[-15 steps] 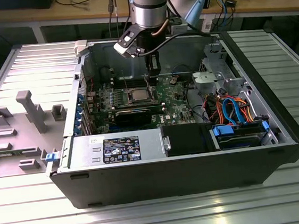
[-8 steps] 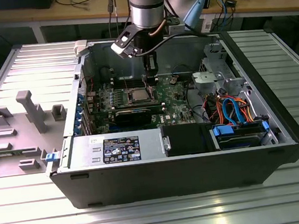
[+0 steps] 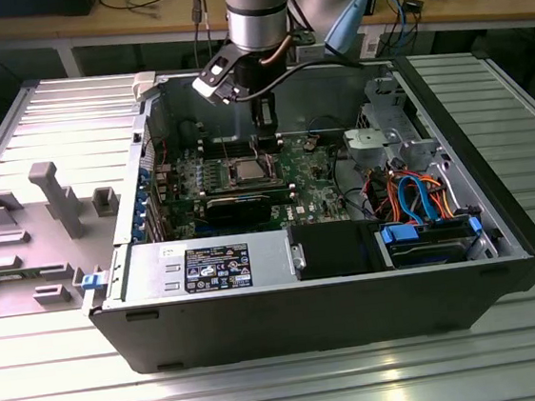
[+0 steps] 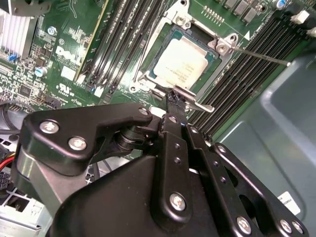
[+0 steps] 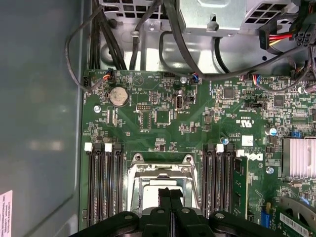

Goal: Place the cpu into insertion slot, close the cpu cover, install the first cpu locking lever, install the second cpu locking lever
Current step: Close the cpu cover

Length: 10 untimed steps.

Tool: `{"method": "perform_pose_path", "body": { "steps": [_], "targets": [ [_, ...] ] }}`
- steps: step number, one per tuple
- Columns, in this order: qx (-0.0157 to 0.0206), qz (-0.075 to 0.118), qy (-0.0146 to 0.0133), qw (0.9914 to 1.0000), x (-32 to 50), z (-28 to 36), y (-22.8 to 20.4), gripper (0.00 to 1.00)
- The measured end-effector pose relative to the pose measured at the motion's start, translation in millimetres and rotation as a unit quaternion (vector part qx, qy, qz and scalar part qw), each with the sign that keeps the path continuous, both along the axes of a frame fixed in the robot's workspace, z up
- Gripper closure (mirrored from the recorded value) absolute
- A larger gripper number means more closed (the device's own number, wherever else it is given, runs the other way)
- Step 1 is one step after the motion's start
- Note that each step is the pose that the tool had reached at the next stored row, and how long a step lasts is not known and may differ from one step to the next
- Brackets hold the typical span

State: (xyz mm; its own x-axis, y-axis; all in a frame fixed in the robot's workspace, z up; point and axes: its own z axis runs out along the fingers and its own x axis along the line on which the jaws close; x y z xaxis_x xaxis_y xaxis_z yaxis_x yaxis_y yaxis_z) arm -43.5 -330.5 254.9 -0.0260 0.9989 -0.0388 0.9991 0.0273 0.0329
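Already the cpu (image 4: 180, 61) lies flat in the insertion slot (image 4: 196, 34), toward the motherboard's (image 5: 148, 123) far edge in the exterior view, between two banks of memory slots (image 5: 103, 187). The cpu cover (image 5: 134, 185) is still open, raised beside it, leaving its green edges uncovered. The gripper (image 4: 176, 98) hangs just above the cover's edge, fingers pressed together and gripping nothing. A thin locking lever (image 4: 256, 55) juts from the slot's corner across the memory slots.

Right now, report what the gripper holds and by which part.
Nothing visibly held: the gripper is shut, tips at an edge of the cpu cover; whether they pinch it cannot be told.
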Motion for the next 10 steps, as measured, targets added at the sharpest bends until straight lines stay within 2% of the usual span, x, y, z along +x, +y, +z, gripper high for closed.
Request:
{"method": "perform_pose_path", "body": {
  "steps": [10],
  "targets": [
    [0.0000, 0.000, 0.0000, 1.00000, -11.0, 0.0, 0.0, 0.88]
  ]
}}
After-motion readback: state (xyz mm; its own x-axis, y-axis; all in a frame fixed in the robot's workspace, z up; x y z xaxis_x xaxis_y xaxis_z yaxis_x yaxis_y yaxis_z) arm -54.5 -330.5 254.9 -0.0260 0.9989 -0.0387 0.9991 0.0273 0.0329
